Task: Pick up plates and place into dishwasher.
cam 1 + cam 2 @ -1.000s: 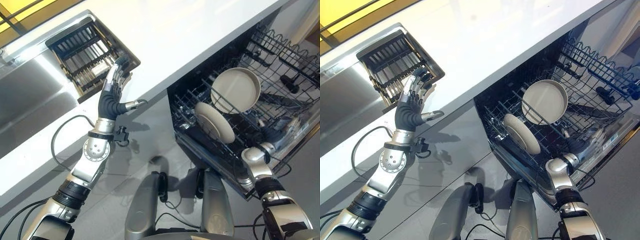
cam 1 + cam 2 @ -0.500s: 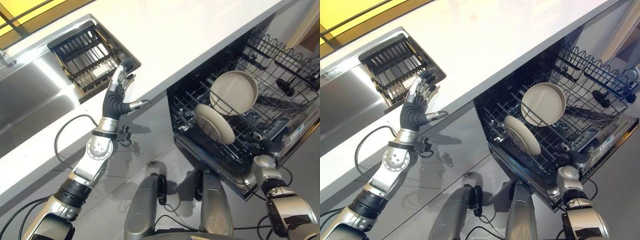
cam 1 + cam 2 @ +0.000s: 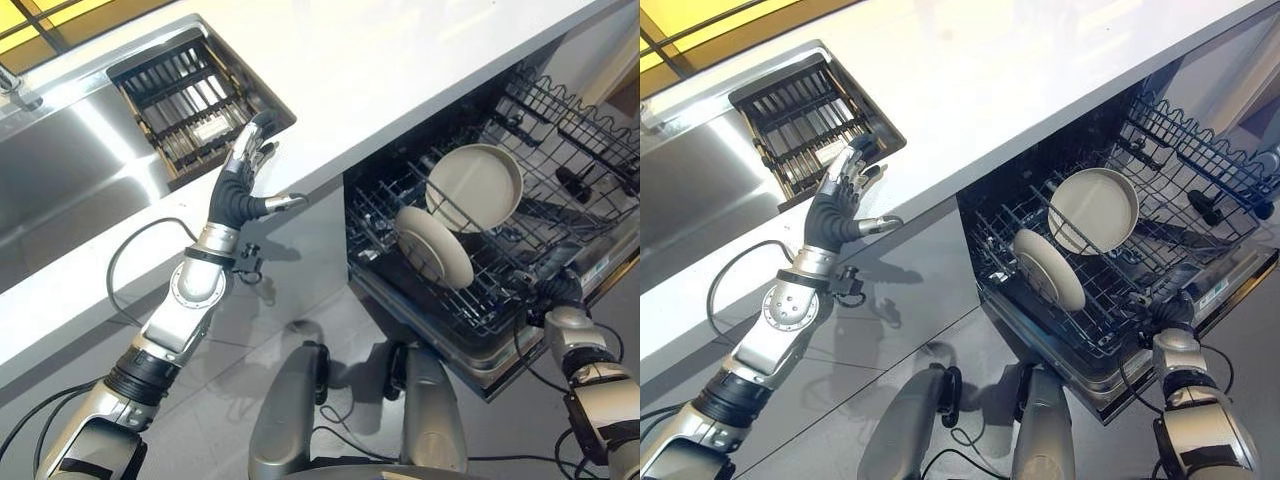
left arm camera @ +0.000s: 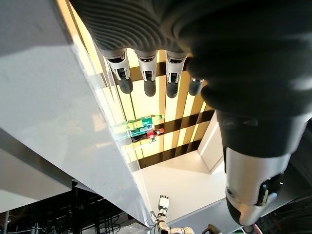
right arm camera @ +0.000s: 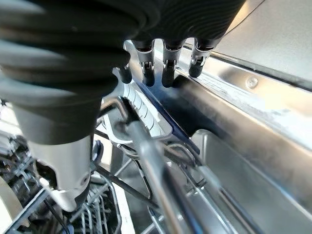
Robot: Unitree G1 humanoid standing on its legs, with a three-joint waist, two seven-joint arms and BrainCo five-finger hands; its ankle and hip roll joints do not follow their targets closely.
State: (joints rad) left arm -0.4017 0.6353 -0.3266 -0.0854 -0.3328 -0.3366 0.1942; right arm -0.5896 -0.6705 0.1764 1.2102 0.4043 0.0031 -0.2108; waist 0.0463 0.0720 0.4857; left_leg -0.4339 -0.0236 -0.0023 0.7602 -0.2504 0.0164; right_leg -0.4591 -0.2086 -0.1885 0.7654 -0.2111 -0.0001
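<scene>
Left hand (image 3: 243, 187) fingers straight, raised at counter edge by sink drying rack (image 3: 195, 95), holding nothing; right hand (image 5: 161, 58) fingers relaxed at dishwasher rack (image 3: 480, 245) front rim. Two plates (image 3: 433, 246) already racked. Judging: right hand at the rim to push the rack in

1. Right hand (image 3: 563, 290): in the eye views it sits low at the front edge of the dishwasher rack (image 3: 520, 200); fingers sunk among the wires, grip not determinable
2. Front plate (image 3: 432, 246): lower rim hidden behind rack wires
3. Rear plate (image 3: 474, 186): lower edge crossed by wires
4. Rack: far right portion cut off by the picture edge
5. Sink (image 3: 70, 170): cut off at the left edge
6. Drying rack (image 3: 195, 95) in the sink: near corner covered by left hand (image 3: 246, 180)
</scene>
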